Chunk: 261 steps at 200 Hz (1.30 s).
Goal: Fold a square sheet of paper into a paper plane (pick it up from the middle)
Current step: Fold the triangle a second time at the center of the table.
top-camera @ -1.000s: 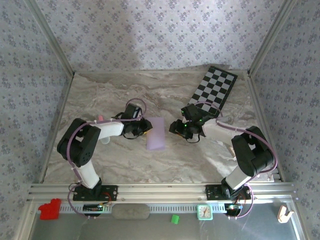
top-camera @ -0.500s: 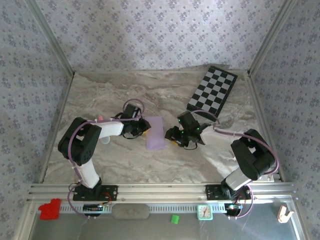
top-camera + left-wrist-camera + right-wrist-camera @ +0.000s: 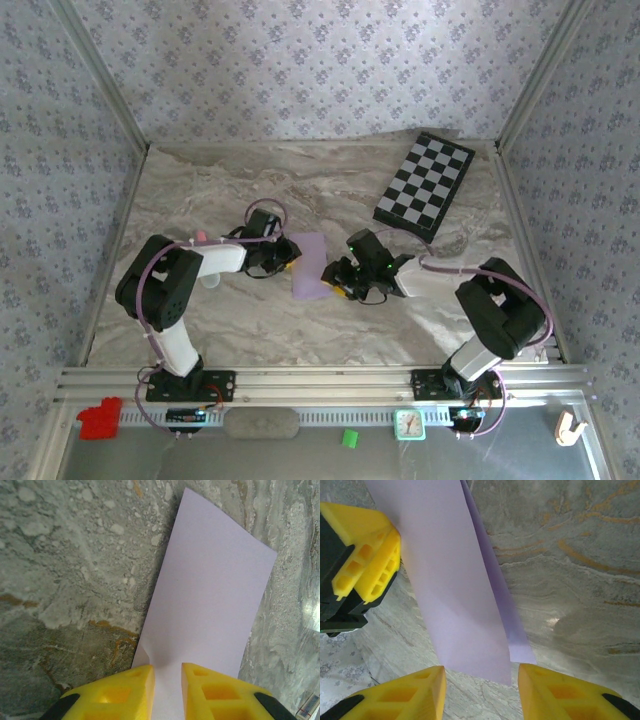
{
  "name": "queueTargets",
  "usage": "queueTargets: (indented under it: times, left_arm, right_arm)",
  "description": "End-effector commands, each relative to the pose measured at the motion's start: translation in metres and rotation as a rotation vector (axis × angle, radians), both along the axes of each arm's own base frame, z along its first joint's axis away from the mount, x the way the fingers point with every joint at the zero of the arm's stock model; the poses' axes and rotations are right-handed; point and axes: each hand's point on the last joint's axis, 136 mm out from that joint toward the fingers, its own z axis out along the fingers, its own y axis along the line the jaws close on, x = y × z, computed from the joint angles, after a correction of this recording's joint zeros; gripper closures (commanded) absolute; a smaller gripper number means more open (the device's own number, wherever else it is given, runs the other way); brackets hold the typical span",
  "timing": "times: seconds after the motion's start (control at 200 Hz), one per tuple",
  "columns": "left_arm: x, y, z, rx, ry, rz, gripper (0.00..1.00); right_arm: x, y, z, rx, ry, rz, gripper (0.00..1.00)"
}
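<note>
The square sheet of paper (image 3: 311,266) lies folded into a narrow pale lilac rectangle at mid-table. In the right wrist view its top layer (image 3: 451,600) stands a little proud of the darker lower layer (image 3: 512,630). My left gripper (image 3: 286,256) is at the sheet's left edge, yellow fingers (image 3: 131,690) nearly together with paper (image 3: 215,595) running between them and a small pucker beside one finger. My right gripper (image 3: 338,281) is open at the sheet's right edge, its fingertips (image 3: 429,687) straddling the paper's near end. No finished paper plane shape is visible.
A black-and-white chequered board (image 3: 424,186) lies at the back right on the marbled table (image 3: 200,190). Patterned walls close in the left, back and right sides. My left gripper's fingers (image 3: 367,555) sit close to the right gripper across the paper.
My right gripper has moved left and slightly nearer, from beside the chequered board's corner to the sheet's right edge. The left gripper and the paper have stayed put.
</note>
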Motion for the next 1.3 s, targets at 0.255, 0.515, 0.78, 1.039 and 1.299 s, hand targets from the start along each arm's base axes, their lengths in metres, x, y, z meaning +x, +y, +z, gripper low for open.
queueTargets:
  times: [0.255, 0.515, 0.78, 1.039, 1.299]
  left_arm:
    - [-0.018, 0.016, -0.023, 0.054, 0.088, 0.022, 0.76]
    - [-0.019, 0.015, -0.023, 0.050, 0.090, 0.018, 0.77]
    - [-0.019, 0.014, -0.022, 0.045, 0.089, 0.014, 0.77]
    - [-0.017, 0.010, -0.018, 0.024, 0.083, 0.000, 0.77]
    - [-0.017, 0.007, -0.014, 0.019, 0.073, -0.017, 0.77]
  right_arm:
    - [-0.004, 0.010, -0.011, 0.044, 0.048, 0.001, 0.61]
    - [-0.002, 0.012, -0.012, 0.073, 0.052, -0.014, 0.65]
    - [-0.001, 0.009, -0.020, 0.081, 0.059, -0.062, 0.71]
    - [0.005, 0.010, -0.015, 0.125, 0.019, -0.084, 0.76]
    - [0.006, 0.007, -0.016, 0.128, 0.014, -0.102, 0.80]
